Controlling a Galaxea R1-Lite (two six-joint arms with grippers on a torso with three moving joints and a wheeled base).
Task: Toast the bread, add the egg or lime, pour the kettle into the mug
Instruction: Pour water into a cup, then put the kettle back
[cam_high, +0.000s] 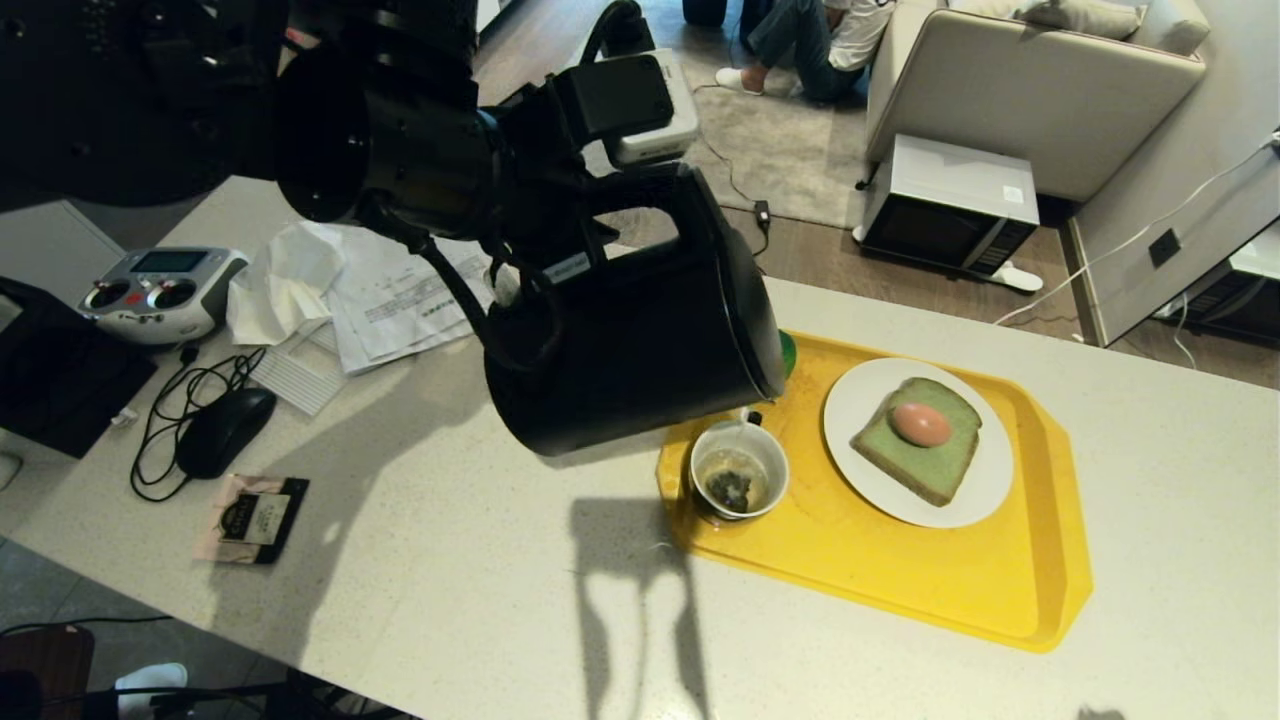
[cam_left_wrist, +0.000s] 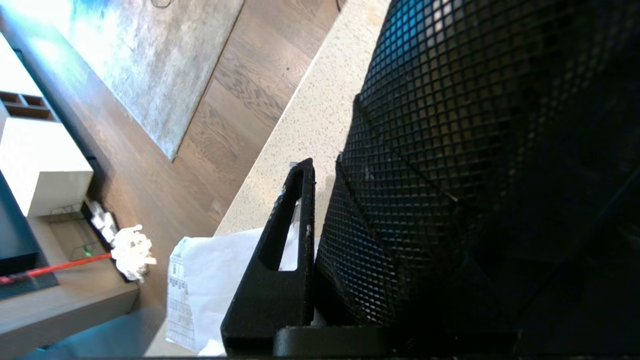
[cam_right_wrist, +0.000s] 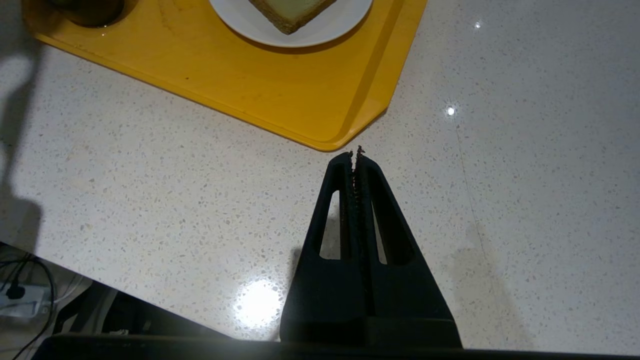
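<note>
My left gripper (cam_high: 585, 245) is shut on the loop handle of the black kettle (cam_high: 640, 350) and holds it tipped in the air, spout down over the mug (cam_high: 738, 470). The mug stands on the yellow tray (cam_high: 900, 590) with a tea bag inside. In the left wrist view one finger (cam_left_wrist: 285, 240) presses against the kettle's black gridded surface (cam_left_wrist: 475, 125); the other finger is hidden. The pale green bread (cam_high: 925, 460) lies on a white plate (cam_high: 985, 480) with the reddish-brown egg (cam_high: 921, 423) on top. A green sliver of the lime (cam_high: 788, 352) shows behind the kettle. My right gripper (cam_right_wrist: 356, 155) is shut and empty near the tray's corner (cam_right_wrist: 330, 140).
On the counter's left lie a remote controller (cam_high: 160, 290), papers (cam_high: 390, 290), a mouse with its cable (cam_high: 225, 430) and a small packet (cam_high: 255, 515). Beyond the counter a microwave (cam_high: 945, 205) sits on the floor by a sofa (cam_high: 1040, 90), and a person (cam_high: 810, 40) sits there.
</note>
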